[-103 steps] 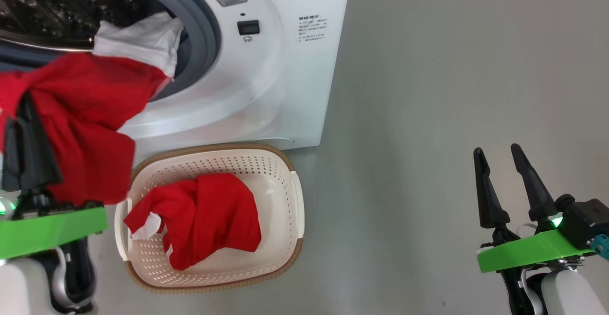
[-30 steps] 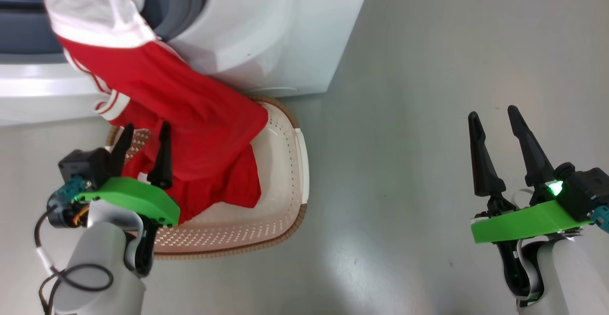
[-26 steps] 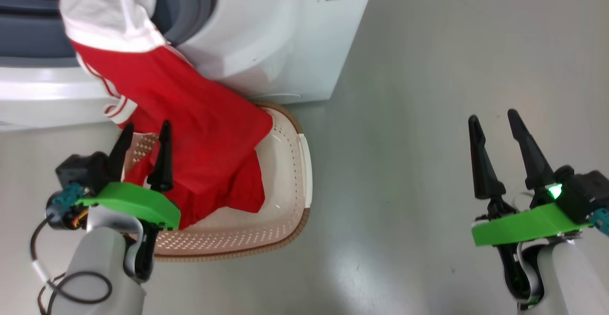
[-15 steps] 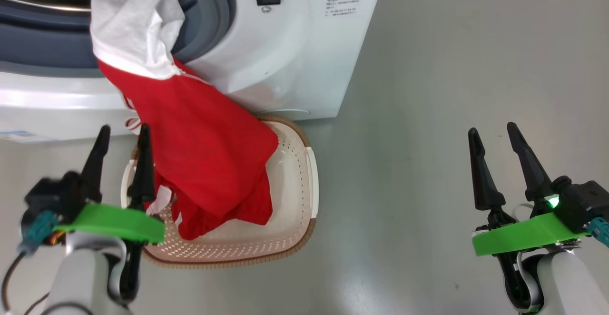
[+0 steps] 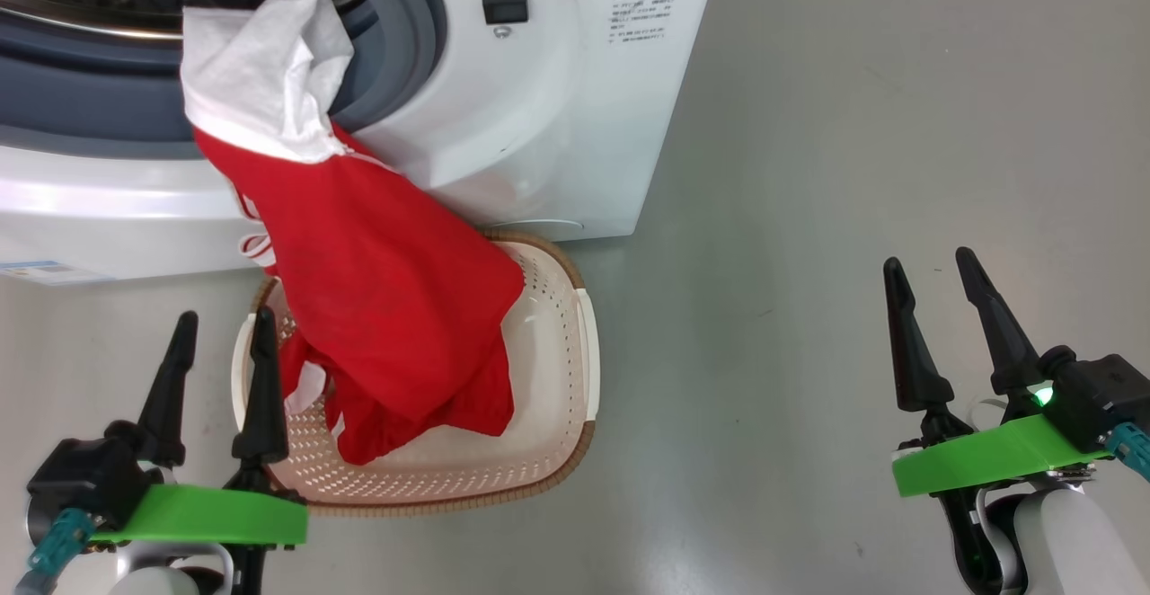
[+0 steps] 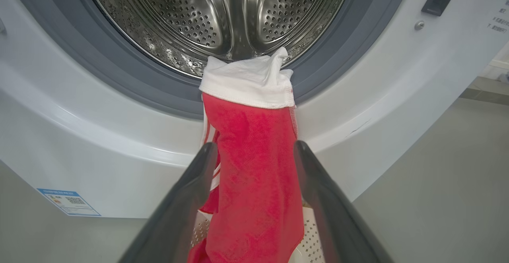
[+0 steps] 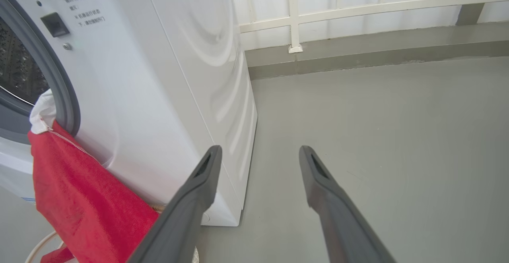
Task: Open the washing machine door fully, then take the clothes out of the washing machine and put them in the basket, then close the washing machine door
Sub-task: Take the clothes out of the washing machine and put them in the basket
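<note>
The washing machine (image 5: 539, 128) stands at the upper left with its steel drum (image 6: 222, 12) open; its door is out of view. One of the clothes, a red garment with a white top (image 5: 377, 280), hangs from the grey opening ring down into the basket (image 5: 588, 343), over more red cloth (image 5: 476, 402) lying there. My left gripper (image 5: 225, 316) is open and empty, just left of the basket, apart from the cloth. In the left wrist view the left gripper (image 6: 255, 146) points at the hanging garment (image 6: 254, 167). My right gripper (image 5: 926, 261) is open over bare floor, far right.
Grey floor (image 5: 809, 173) spreads to the right of the machine. A white railing (image 7: 294, 12) and a low kerb run behind it. A small blue label (image 5: 40, 270) sits on the machine's lower front. The basket stands tight against the machine's base.
My left gripper has let go of the red garment and drawn back to the lower left. The garment stays draped from the drum into the basket. The head camera has shifted; the right arm is still.
</note>
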Available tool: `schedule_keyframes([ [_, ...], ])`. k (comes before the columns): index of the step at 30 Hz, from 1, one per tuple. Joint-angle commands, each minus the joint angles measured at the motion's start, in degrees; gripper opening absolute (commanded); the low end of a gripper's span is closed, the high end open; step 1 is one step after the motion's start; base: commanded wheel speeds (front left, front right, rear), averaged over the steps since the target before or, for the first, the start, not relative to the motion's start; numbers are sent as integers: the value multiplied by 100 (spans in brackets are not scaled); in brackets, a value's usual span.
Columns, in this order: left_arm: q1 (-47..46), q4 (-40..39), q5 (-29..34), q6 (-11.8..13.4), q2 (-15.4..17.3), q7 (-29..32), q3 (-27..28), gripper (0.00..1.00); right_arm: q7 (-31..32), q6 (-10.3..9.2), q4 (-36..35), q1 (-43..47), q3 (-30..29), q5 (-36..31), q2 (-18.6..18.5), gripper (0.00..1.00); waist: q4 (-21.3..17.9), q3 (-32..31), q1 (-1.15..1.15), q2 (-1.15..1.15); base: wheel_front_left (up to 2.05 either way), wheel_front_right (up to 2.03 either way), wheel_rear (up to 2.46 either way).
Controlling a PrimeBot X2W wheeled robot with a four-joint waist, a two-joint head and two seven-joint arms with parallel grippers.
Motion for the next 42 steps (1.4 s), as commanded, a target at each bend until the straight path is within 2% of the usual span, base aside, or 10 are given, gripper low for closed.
schedule_keyframes([
  [1,94,-179,51,-31,103,-28,215,100,-37,43,-121,106,96,7,-6,100,1,5,0,0,0,0,0],
  [10,-6,-236,53,-31,45,-28,170,100,-37,43,-142,116,76,-8,-6,100,24,2,0,0,0,0,0],
  [16,-460,-188,123,-31,57,-28,43,100,-37,43,-159,100,47,-15,-6,100,84,67,0,0,0,0,0],
  [18,-711,69,87,-31,124,-28,-138,100,-37,43,-161,82,47,-20,-6,100,97,94,0,0,0,0,0],
  [22,-1673,1090,-162,-31,408,-7,-652,100,-37,43,-177,51,14,-17,-6,100,167,161,0,0,0,0,0],
  [28,-2835,2024,-347,-31,662,416,-1081,100,-37,43,-187,21,49,4,-6,100,160,243,0,0,0,0,0],
  [35,-3762,2849,-520,-31,757,1047,-1531,100,-37,43,-171,-40,92,32,-6,100,127,315,0,0,0,0,0],
  [42,-4274,3455,-636,-31,772,1145,-1897,100,-37,43,-174,-77,121,43,-6,100,107,372,0,0,0,0,0],
])
